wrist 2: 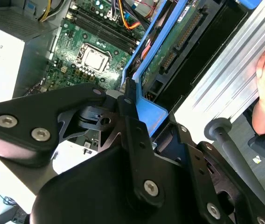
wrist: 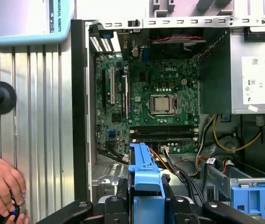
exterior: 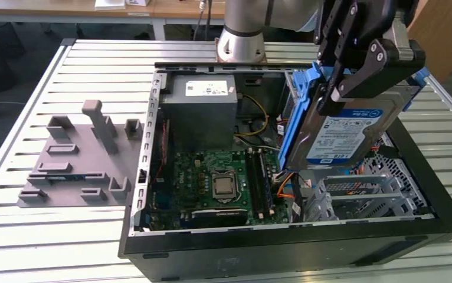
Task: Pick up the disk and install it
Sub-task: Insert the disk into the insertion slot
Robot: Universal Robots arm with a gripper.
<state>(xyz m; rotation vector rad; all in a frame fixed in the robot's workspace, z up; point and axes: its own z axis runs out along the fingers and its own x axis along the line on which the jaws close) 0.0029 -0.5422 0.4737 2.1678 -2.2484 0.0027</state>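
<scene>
The disk [exterior: 350, 132] is a silver drive with a white-and-blue label and blue rails. It hangs tilted on edge above the open computer case [exterior: 289, 239], on the exterior view's right and over the metal drive cage [exterior: 367, 197]. My gripper [exterior: 344, 94] is shut on the disk's upper part, with black fingers [exterior: 372, 73] on either side. In the second wrist view the disk's blue rail [wrist 2: 146, 112] and green circuit side [wrist 2: 179, 42] run away from the gripper [wrist 2: 128, 102]. The first wrist view shows the blue rail [wrist: 144, 172] clamped in the gripper [wrist: 144, 200], above the case's floor.
Inside the case are a grey power-supply box [exterior: 202, 103], a green motherboard [exterior: 218, 183], and orange and yellow cables [wrist: 170, 161]. A grey fixture plate [exterior: 77, 168] lies on the table at the exterior view's left. A person's hand [wrist: 2, 184] shows in both wrist views.
</scene>
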